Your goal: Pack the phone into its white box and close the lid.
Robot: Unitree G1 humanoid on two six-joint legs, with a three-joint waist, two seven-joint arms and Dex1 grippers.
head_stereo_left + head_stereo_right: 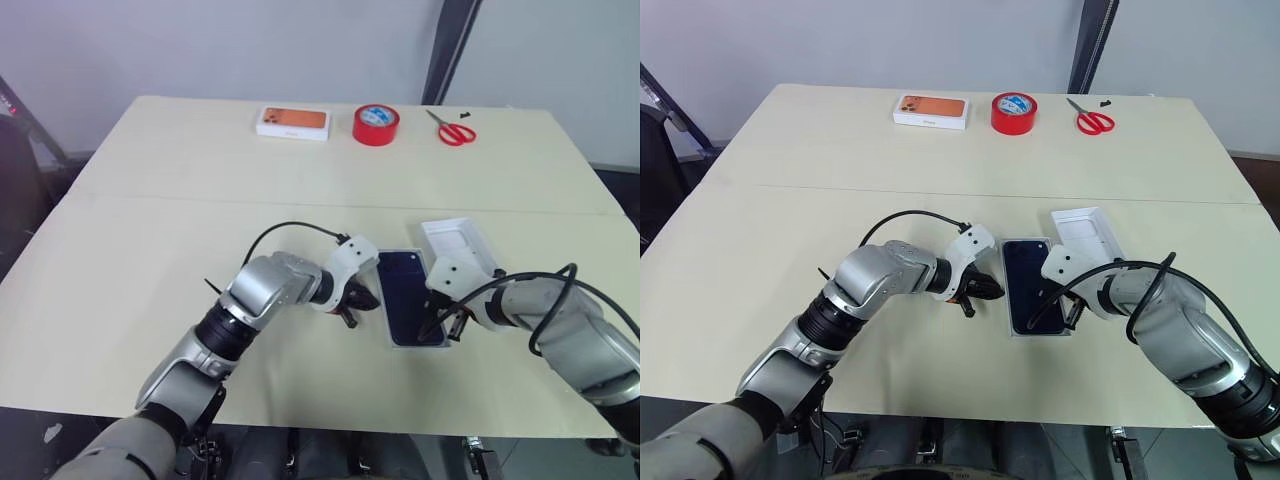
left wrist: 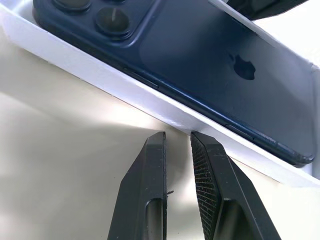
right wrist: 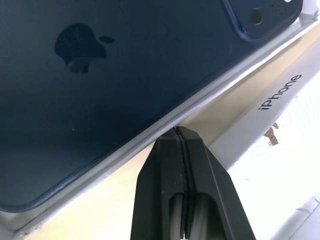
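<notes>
Though glossy, navy phone (image 1: 412, 296) in thin-rimmed white box (image 2: 150, 102)

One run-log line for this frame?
phone: in white box, back up | lid: off, beside box | left end effector: slightly open, empty | right end effector: shut at box rim

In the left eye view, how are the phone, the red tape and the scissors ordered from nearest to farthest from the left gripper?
1. The phone: just right of the left gripper, lying in the white box.
2. The red tape: far edge of the table, about straight ahead.
3. The scissors: also at the far edge, further right than the tape.
</notes>
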